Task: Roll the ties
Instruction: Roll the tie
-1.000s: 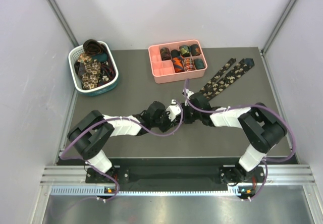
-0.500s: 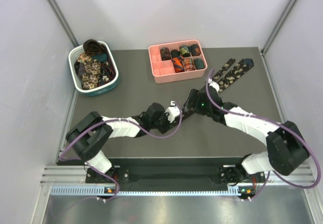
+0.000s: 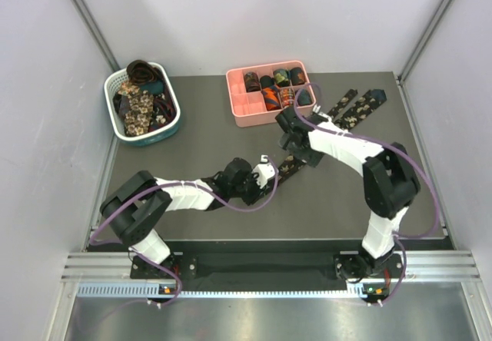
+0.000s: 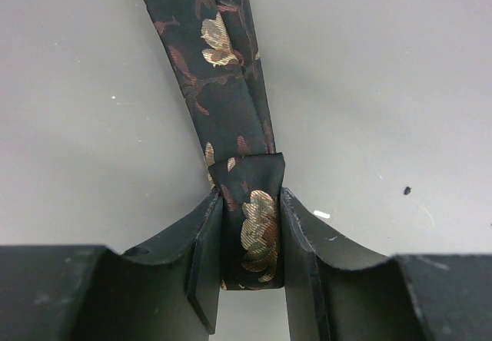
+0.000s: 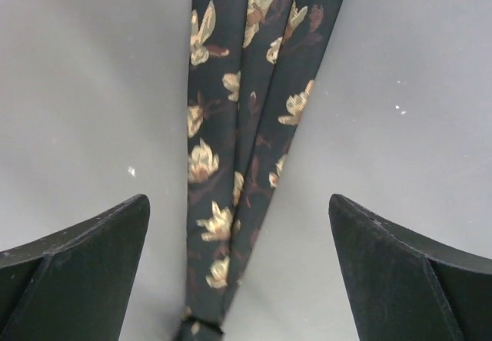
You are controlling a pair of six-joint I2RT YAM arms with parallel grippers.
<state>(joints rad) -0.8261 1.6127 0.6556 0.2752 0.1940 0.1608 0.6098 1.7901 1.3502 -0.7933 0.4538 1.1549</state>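
Pinching the folded tip of the dark, beige-flowered fabric necktie tight in the left gripper. Spread wide just above the strip, right gripper. Stretching lengthwise away from both, slanting far-right; likely rolling from the left.

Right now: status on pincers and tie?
Left pincer shut on tie, at its folded end. Right pincer open over the strip. Nothing blocking.
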